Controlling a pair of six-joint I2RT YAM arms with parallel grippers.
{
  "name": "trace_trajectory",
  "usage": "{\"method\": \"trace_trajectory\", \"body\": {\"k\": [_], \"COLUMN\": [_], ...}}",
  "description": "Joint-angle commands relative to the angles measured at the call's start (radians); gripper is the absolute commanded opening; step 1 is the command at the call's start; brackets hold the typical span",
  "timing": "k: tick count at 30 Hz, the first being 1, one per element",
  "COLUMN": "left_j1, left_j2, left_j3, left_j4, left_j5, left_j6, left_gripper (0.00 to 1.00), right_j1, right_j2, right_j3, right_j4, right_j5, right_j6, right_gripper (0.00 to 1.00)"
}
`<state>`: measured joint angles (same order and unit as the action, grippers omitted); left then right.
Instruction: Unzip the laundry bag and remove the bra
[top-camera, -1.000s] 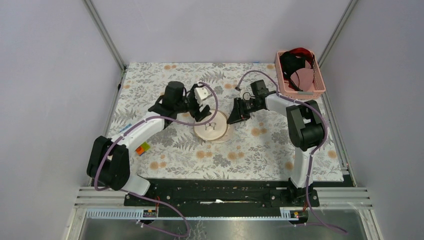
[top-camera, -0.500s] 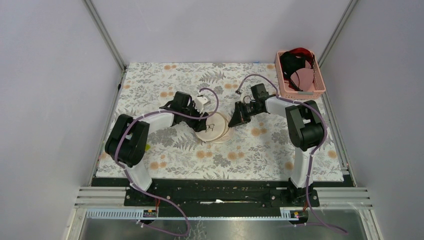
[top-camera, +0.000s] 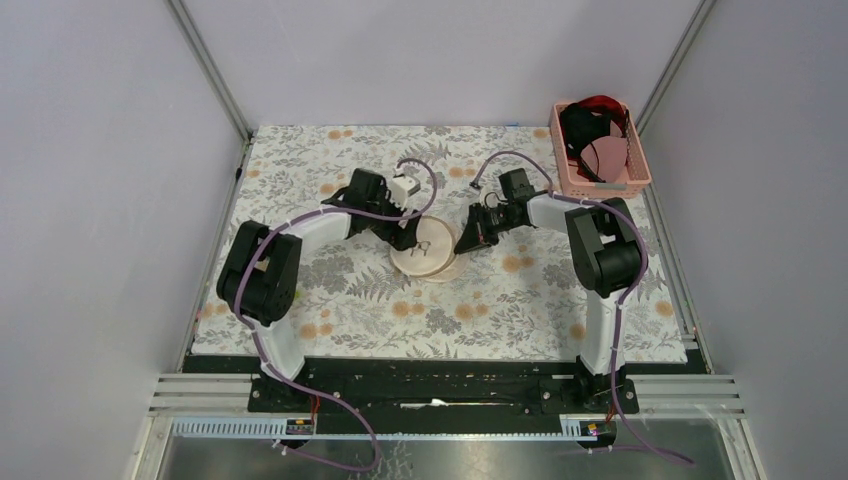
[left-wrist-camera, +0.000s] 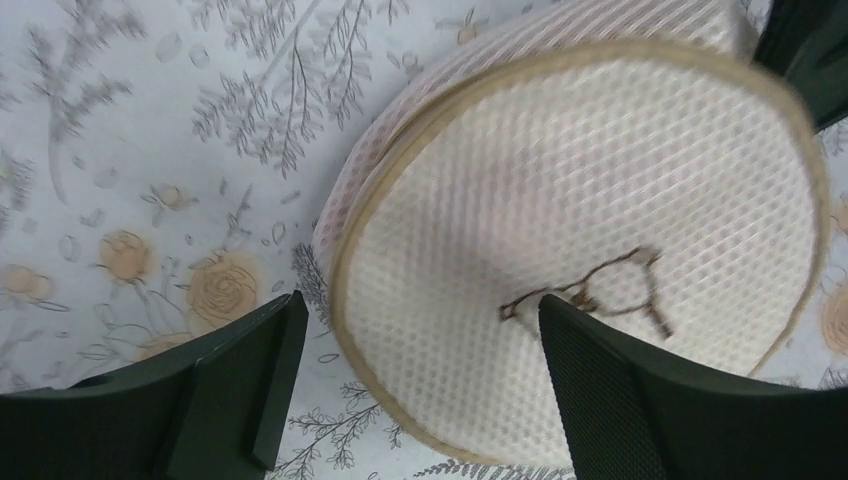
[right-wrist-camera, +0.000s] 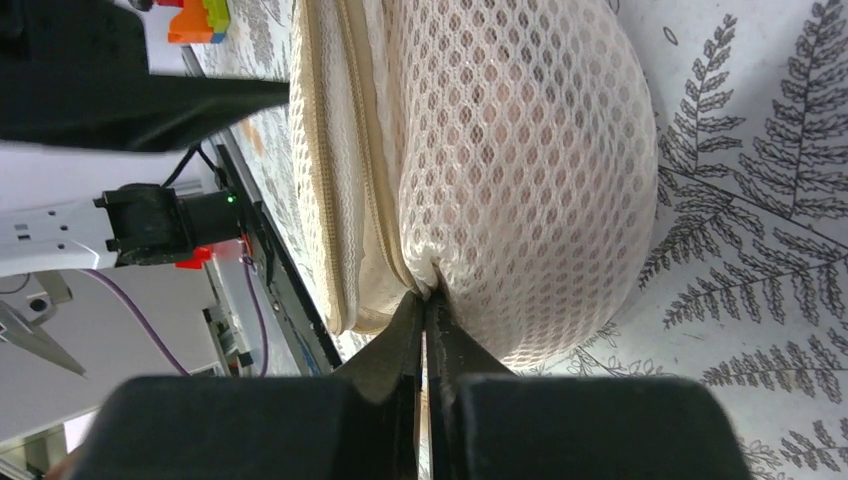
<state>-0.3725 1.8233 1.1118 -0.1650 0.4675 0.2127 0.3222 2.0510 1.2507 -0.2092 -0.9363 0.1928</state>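
The laundry bag (top-camera: 425, 254), a round cream mesh case bearing a dark line drawing, lies at the centre of the top view, the right gripper (right-wrist-camera: 425, 300) clamped together on its mesh beside the zip, the left gripper (left-wrist-camera: 418, 312) spread wide over its rim.

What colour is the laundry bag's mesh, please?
Cream-white; the bag shows best in the left wrist view.

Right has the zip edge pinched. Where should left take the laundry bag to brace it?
Grip the laundry bag by its tan rim, from the side opposite the right gripper. The left gripper is open astride that piped edge; mesh alone may stretch.
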Motion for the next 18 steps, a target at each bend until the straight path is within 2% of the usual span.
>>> {"method": "trace_trajectory", "body": {"k": [1, 2, 4, 8, 11, 18], "left_j1": [-0.16, -0.199, -0.237, -0.284, -0.336, -0.439], "left_j2": [-0.123, -0.124, -0.107, -0.1, -0.085, -0.003], "left_j3": [0.08, 0.093, 0.129, 0.122, 0.104, 0.136], "left_j4": [0.037, 0.034, 0.012, 0.064, 0.101, 0.088], "left_j5": [-0.24, -0.321, -0.389, -0.436, -0.489, -0.758], "left_j6": [0.02, -0.005, -0.061, -0.151, -0.18, -0.222], "left_gripper": [0.93, 0.96, 0.99, 0.99, 0.99, 0.99], "right_j1": [0.024, 0.026, 0.026, 0.026, 0.025, 0.026], "right_j2": [-0.009, -0.011, -0.012, -0.011, -0.006, 0.0], "right_j3": [-0.018, -0.027, -0.035, -0.051, -0.063, -0.064], "right_j4": [0.111, 0.121, 0.128, 0.144, 0.177, 0.194], "right_j5": [-0.022, -0.024, -0.023, -0.032, -0.048, -0.052], "right_j6": [0.097, 0.105, 0.116, 0.149, 0.182, 0.213], "right_gripper": [0.0, 0.0, 0.0, 0.0, 0.0, 0.0]}}
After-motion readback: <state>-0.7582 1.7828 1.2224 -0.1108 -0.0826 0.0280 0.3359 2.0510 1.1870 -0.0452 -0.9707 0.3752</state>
